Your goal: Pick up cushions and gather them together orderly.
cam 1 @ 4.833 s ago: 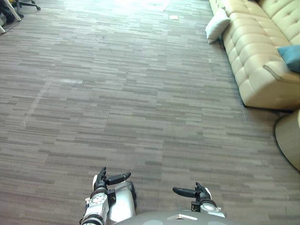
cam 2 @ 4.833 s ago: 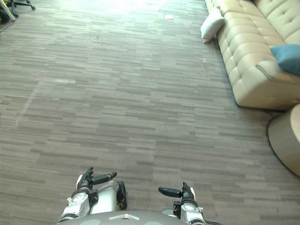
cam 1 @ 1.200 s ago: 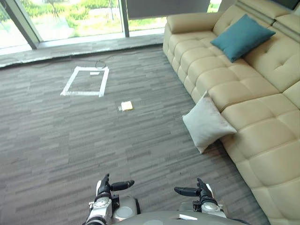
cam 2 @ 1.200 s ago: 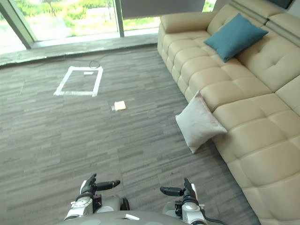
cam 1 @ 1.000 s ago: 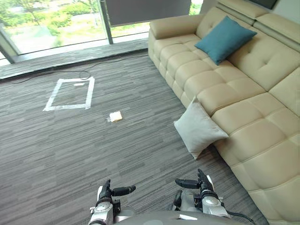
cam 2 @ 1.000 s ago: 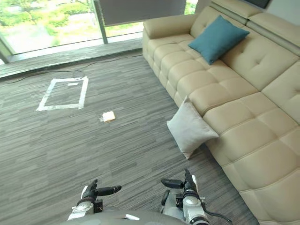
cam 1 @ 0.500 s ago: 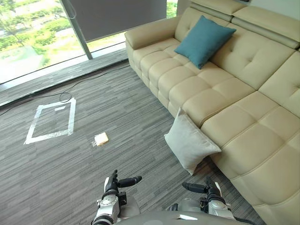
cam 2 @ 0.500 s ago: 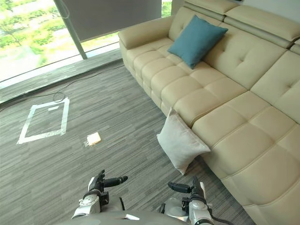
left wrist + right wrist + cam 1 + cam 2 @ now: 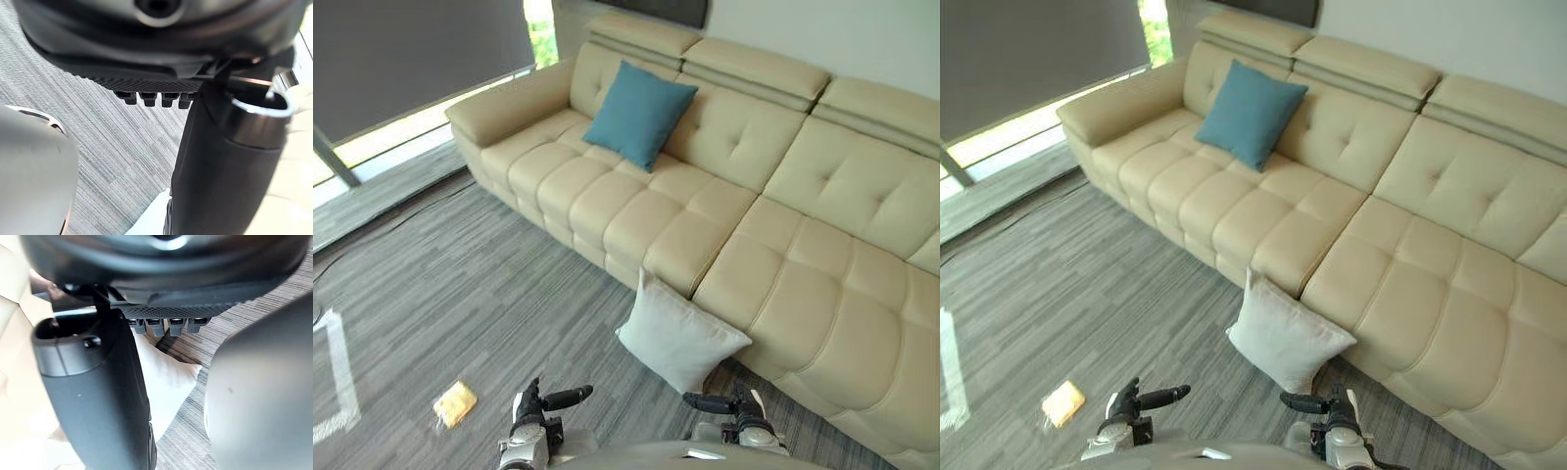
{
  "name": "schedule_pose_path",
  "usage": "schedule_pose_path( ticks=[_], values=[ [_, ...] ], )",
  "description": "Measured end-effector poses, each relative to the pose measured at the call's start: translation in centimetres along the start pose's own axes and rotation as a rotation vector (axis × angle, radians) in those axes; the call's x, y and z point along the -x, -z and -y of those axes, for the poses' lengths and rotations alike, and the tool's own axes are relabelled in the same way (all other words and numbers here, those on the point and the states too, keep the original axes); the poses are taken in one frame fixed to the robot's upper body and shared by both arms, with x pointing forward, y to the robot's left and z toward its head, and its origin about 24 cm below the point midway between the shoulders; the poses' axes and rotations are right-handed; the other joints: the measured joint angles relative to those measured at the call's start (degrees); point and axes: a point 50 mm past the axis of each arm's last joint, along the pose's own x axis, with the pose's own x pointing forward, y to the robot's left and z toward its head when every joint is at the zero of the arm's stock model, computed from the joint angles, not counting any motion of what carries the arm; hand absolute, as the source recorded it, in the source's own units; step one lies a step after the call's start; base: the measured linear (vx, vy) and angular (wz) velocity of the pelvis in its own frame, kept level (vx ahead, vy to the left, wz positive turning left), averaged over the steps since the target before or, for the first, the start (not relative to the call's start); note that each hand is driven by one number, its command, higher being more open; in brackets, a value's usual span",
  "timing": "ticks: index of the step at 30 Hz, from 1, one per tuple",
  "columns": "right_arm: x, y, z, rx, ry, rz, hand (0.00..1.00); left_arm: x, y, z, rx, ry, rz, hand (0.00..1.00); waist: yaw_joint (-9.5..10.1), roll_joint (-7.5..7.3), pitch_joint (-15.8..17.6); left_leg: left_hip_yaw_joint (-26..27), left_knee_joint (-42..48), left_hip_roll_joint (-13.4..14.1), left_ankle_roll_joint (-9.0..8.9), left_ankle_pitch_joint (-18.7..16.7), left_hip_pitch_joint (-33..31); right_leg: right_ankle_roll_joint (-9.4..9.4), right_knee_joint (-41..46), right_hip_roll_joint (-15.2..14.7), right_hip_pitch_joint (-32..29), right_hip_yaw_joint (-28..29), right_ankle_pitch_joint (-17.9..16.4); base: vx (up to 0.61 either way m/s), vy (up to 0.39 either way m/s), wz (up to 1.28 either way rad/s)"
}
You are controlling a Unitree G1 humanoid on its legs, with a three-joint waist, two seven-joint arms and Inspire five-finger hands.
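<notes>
- Two cushions: one teal cushion [image 9: 639, 113] propped against the backrest of the sofa [image 9: 822, 284]; one pale grey cushion [image 9: 680, 336] on the carpet [image 9: 460, 284], leaning on the sofa's front edge.
- One beige sofa, three headrests.
- One small yellow object [image 9: 456, 402] on the carpet, well apart from the grey cushion.
- Two hands: left hand [image 9: 533, 401] and right hand [image 9: 734, 404], low in front, fingers relaxed, thumbs pointing inward, both empty.
</notes>
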Motion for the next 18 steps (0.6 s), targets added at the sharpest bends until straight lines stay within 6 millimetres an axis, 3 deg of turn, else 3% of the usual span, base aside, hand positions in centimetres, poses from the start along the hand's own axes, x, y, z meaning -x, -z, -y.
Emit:
schedule_pose_path(
  ticks=[1,2,3,5,7,10,11,12,13,14,15,18],
  values=[
    [-0.1,-0.3,-0.1,0.001,-0.002,0.004,1.0,0.0,0.2,-0.1,-0.004,0.001,-0.01,1.0,-0.15,-0.01,0.04,0.87,-0.72,0.04,-0.2,0.11,0.67,-0.27,-4.74,0.42,-0.77,-1.7,0.48,0.33,-0.179,-0.5],
    [-0.1,-0.2,-0.2,0.008,-0.006,-0.001,1.0,0.0,0.4,-0.3,-0.011,-0.001,-0.018,1.0,-0.25,-0.47,0.12,1.61,-1.19,-0.39,-0.51,0.24,1.37,-1.44,-12.76,1.23,-0.87,-2.81,4.19,0.29,-0.16,-0.6],
    [-0.3,-0.5,0.4,0.032,0.001,0.005,1.0,-0.1,0.2,0.3,-0.029,0.017,-0.023,1.0,-0.52,1.39,0.85,1.76,-2.16,0.56,-1.56,0.75,2.86,-5.42,-14.22,3.72,0.52,-3.1,6.11,0.27,-0.158,-0.61],
    [-0.6,-0.6,1.6,0.031,0.031,0.004,1.0,0.2,0.6,1.7,-0.031,0.056,-0.03,1.0,-0.57,3.67,0.89,1.97,-3.58,1.92,-2.38,1.97,3.39,-5.77,-16.75,6.55,1.29,-2.44,6.2,0.21,-0.145,-0.48],
    [-0.6,-0.6,1.8,0.026,0.041,0.003,1.0,0.2,0.5,2.1,-0.04,0.078,-0.026,1.0,-0.82,4.36,0.85,1.73,-3.9,2.4,-2.92,3.83,4.13,-6.13,-17.55,7.46,2.11,-2.43,5.97,0.22,-0.163,-0.22],
    [-0.5,-0.2,1.6,0.014,0.04,-0.01,1.0,0.1,-0.3,2.2,-0.045,0.081,0.004,1.0,-1.19,3.17,1.71,0.65,2.72,3.58,-4.89,6.18,3.52,-6.25,-20.33,7.93,6.48,-2.74,5.47,0.17,-0.178,0.02],
    [-0.4,-0.1,1.4,0.014,0.035,-0.013,1.0,0.0,-0.7,1.8,-0.039,0.071,0.02,1.0,-1.12,2.36,2.21,0.14,12.01,5.47,-5.26,6.31,0.41,-6.31,-22.77,8.65,8.89,-2.27,5.06,0.14,-0.175,0.0],
    [-0.4,0.0,1.3,0.013,0.033,-0.014,1.0,0.0,-0.7,1.8,-0.037,0.069,0.024,1.0,-1.04,2.09,2.38,-0.11,14.26,6.09,-5.4,5.73,-0.66,-6.42,-23.29,8.87,9.3,-2.04,4.96,0.06,-0.05,-0.26],
    [-0.4,0.0,1.2,0.012,0.029,-0.017,1.0,0.1,-0.8,1.7,-0.025,0.065,0.03,1.0,-0.4,2.34,2.28,-1.72,20.06,7.21,-5.54,0.73,-3.72,-6.64,-23.75,9.8,9.9,-0.37,4.79,0.06,0.063,-0.65],
    [-0.3,0.2,1.1,0.009,0.029,-0.021,1.0,0.1,-0.5,1.4,-0.004,0.051,0.024,1.0,-0.09,2.34,2.31,-3.01,20.53,6.88,-5.2,-2.41,-5.96,-6.65,-23.7,10.42,10.44,1.43,4.75,0.06,0.108,-0.83],
    [-0.3,0.4,1.1,0.008,0.031,-0.026,1.0,0.1,-0.5,1.2,0.002,0.046,0.024,1.0,0.01,2.19,2.36,-4.34,19.44,6.19,-4.9,-3.29,-6.97,-6.49,-23.48,10.47,10.74,2.53,4.65,0.04,0.123,-0.79],
    [-0.3,0.4,1.2,-0.012,0.043,-0.031,1.0,0.1,-1.0,1.2,0.008,0.044,0.047,1.0,0.63,1.89,2.52,-10.52,13.84,3.59,-4.02,-3.63,-10.54,-5.27,-21.35,10.32,10.57,7.58,3.71,0.03,0.16,-0.82]
  ],
)
